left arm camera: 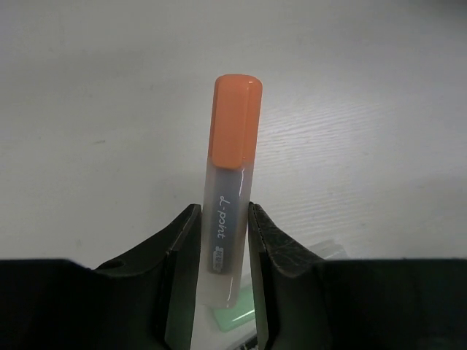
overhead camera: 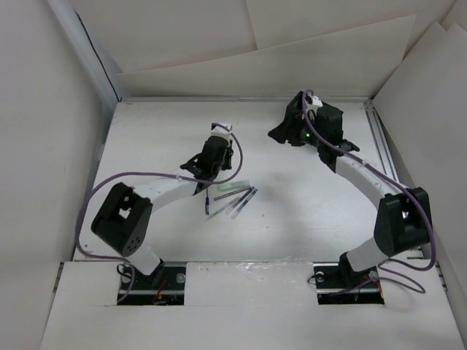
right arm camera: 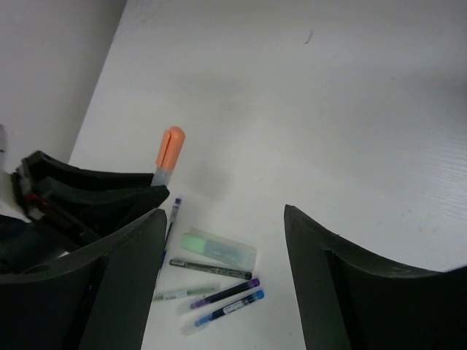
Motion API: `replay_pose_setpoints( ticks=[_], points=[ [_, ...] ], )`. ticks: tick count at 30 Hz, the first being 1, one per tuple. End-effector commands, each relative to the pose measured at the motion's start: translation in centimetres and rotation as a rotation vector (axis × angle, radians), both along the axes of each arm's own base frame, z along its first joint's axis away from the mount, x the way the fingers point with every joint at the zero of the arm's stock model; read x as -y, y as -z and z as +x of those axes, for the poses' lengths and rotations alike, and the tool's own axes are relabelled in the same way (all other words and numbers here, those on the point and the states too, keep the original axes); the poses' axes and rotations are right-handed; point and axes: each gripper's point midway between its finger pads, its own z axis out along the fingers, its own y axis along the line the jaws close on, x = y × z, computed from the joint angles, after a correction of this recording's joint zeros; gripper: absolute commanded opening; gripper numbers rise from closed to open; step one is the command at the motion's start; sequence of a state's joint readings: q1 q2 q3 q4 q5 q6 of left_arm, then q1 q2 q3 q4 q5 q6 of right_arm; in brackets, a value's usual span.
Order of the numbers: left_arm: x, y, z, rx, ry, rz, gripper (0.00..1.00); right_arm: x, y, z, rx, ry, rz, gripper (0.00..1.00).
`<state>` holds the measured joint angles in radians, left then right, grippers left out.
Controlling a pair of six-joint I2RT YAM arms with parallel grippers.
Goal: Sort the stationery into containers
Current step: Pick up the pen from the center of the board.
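My left gripper (left arm camera: 222, 219) is shut on a marker (left arm camera: 232, 182) with an orange cap and a clear grey body, held above the table; it also shows in the right wrist view (right arm camera: 169, 149). In the top view the left gripper (overhead camera: 203, 169) hangs just behind the loose stationery (overhead camera: 232, 197). On the table lie a pale green highlighter (right arm camera: 219, 249), a blue pen (right arm camera: 172, 219), a dark pen (right arm camera: 210, 268), a thin green pen (right arm camera: 186, 293), and two clear pens with purple (right arm camera: 226, 293) and blue (right arm camera: 230, 308) caps. My right gripper (right arm camera: 222, 213) is open and empty, raised at the back (overhead camera: 283, 135). The black organiser box is at the back of the table, just behind my right gripper.
White walls close in the table (overhead camera: 168, 233) on the left, back and right. A metal rail (overhead camera: 379, 146) runs along the right side. The arm bases (overhead camera: 149, 281) sit at the near edge.
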<state>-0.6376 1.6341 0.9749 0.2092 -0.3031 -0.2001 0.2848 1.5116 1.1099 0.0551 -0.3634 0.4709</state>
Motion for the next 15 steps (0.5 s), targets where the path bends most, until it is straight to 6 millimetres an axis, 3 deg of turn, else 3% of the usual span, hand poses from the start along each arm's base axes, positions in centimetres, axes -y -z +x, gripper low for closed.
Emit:
replay_pose_setpoints(
  ticks=[1,2,4,6,9,15],
  points=[
    [2.1,-4.6,-1.0,0.097,0.086,-0.177,0.07,-2.6,-2.2,-0.8,0.046,-0.16,0.104,0.72],
    [2.4,-5.6,-1.5,0.116,0.115,-0.207,0.07,-2.9,-2.0,-0.9,0.034,-0.177,0.118,0.72],
    [3.5,-5.2,-3.2,0.091,0.204,-0.26,0.07,-3.5,-2.5,-1.0,0.044,-0.208,0.15,0.73],
    [4.4,-6.4,-4.0,0.112,0.255,-0.331,0.07,-4.1,-2.1,-1.3,0.033,-0.257,0.173,0.75],
    [4.9,-6.4,-5.6,0.109,0.323,-0.377,0.09,-5.5,-2.2,-2.0,0.016,-0.318,0.191,0.79],
    [5.7,-7.3,-6.5,0.121,0.377,-0.406,0.1,-7.5,-1.6,-2.0,-0.001,-0.354,0.196,0.84]
  ],
)
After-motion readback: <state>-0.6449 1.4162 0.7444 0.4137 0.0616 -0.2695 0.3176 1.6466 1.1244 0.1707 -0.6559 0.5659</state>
